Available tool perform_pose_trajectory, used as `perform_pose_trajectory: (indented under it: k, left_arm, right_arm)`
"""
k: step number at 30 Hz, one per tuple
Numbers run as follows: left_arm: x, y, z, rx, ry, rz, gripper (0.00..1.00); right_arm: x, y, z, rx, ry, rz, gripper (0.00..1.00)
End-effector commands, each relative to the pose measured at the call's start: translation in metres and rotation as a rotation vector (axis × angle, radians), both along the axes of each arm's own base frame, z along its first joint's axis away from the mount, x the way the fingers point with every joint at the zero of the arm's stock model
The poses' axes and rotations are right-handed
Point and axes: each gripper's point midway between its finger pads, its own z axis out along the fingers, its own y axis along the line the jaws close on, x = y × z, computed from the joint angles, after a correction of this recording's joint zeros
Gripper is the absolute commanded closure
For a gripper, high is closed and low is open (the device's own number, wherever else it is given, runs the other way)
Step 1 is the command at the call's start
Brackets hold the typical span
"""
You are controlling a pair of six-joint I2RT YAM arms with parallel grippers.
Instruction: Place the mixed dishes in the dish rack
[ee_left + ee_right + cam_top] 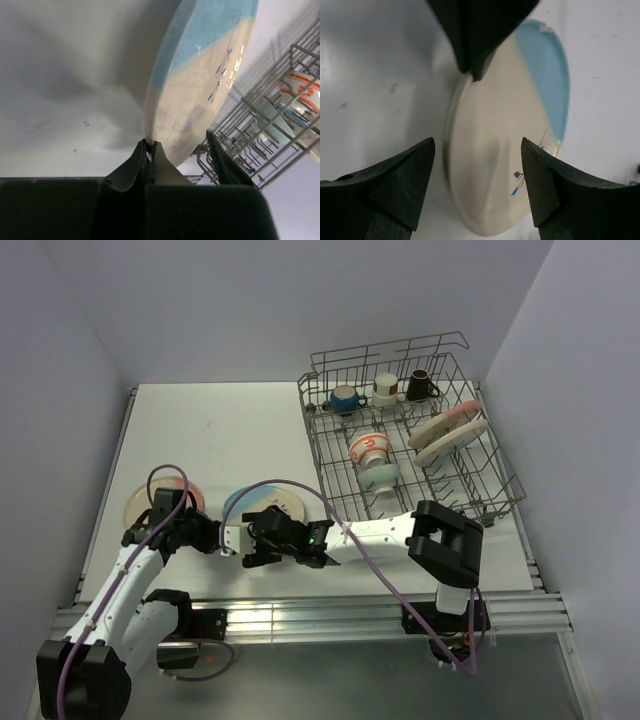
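My left gripper [150, 143] is shut on the rim of a cream plate with a blue half [200, 85], which it holds tilted up on edge above the white table. In the top view this plate [270, 502] sits near the front centre, with the left gripper [222, 538] at its near-left edge. My right gripper [477, 145] is open, one finger on either side of the plate [495, 150] and neither touching it. A pink-and-cream plate [160, 502] lies flat under the left arm. The dish rack [500, 465] stands at the far right.
The rack holds three mugs [385, 388] along its back row, an orange-red bowl [368, 448], a pale teal bowl [380, 476] and two plates [448, 432] standing on edge. Both arms cross the front of the table. Grey walls close in on the left, back and right.
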Motion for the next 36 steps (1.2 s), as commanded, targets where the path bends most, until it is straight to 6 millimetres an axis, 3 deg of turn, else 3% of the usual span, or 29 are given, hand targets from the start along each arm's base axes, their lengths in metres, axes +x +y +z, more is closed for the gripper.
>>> perform_pose_trajectory:
  k: [1, 5, 9, 12, 13, 15, 16, 18, 19, 20, 24, 27, 29, 31, 32, 33, 34, 36]
  left_arm:
    - [0.014, -0.018, 0.039, -0.130, -0.152, -0.069, 1.00]
    - [0.012, -0.019, 0.046, -0.161, -0.167, -0.072, 1.00]
    - [0.011, -0.017, 0.050, -0.178, -0.173, -0.064, 1.00]
    - [0.012, -0.013, 0.052, -0.176, -0.176, -0.050, 1.00]
    - [0.012, -0.012, 0.053, -0.176, -0.179, -0.049, 1.00]
    - [0.012, -0.012, 0.055, -0.179, -0.186, -0.047, 1.00]
    - [0.013, -0.010, 0.056, -0.180, -0.191, -0.042, 1.00]
    - [0.014, -0.009, 0.060, -0.179, -0.210, -0.041, 0.93]
    - [0.013, -0.008, 0.061, -0.176, -0.209, -0.041, 0.85]
    - [0.014, -0.007, 0.065, -0.167, -0.221, -0.037, 0.66]
    - [0.013, 0.008, 0.076, -0.049, -0.258, -0.030, 0.35]
    - [0.009, 0.024, 0.095, 0.071, -0.304, -0.033, 0.26]
    - [0.008, 0.042, 0.114, 0.196, -0.361, -0.011, 0.26]
    - [0.005, 0.056, 0.128, 0.276, -0.394, 0.021, 0.25]
    - [0.005, 0.069, 0.146, 0.343, -0.446, 0.064, 0.25]
    - [0.000, 0.075, 0.149, 0.388, -0.451, 0.062, 0.25]
    - [-0.004, 0.084, 0.165, 0.430, -0.494, 0.095, 0.25]
    - [-0.009, 0.095, 0.172, 0.497, -0.514, 0.114, 0.23]
  right_arm:
    - [0.030, 0.014, 0.018, 0.113, -0.121, -0.121, 0.25]
    - [0.036, 0.014, 0.000, 0.070, -0.169, -0.131, 0.30]
    - [0.039, 0.012, 0.001, 0.068, -0.235, -0.135, 0.39]
    - [0.043, 0.008, 0.005, 0.055, -0.293, -0.136, 0.56]
    - [0.043, 0.008, 0.007, 0.056, -0.303, -0.136, 0.68]
    - [0.044, 0.008, 0.013, 0.058, -0.322, -0.126, 0.80]
    - [0.045, 0.008, 0.016, 0.061, -0.324, -0.125, 0.91]
    - [0.043, 0.011, 0.025, 0.073, -0.324, -0.114, 1.00]
    - [0.043, 0.012, 0.031, 0.084, -0.324, -0.110, 1.00]
    - [0.041, 0.014, 0.041, 0.106, -0.321, -0.094, 1.00]
    - [0.036, 0.020, 0.072, 0.122, -0.285, -0.014, 1.00]
    - [0.032, 0.021, 0.097, 0.106, -0.227, 0.077, 1.00]
    - [0.035, 0.014, 0.111, 0.090, -0.198, 0.126, 1.00]
    - [0.023, 0.012, 0.124, 0.037, -0.166, 0.241, 1.00]
    - [0.022, 0.011, 0.131, 0.032, -0.172, 0.259, 1.00]
    - [0.022, 0.010, 0.142, 0.033, -0.179, 0.274, 1.00]
    - [0.019, 0.010, 0.148, 0.044, -0.170, 0.296, 1.00]
    - [0.019, 0.008, 0.169, 0.067, -0.179, 0.302, 1.00]
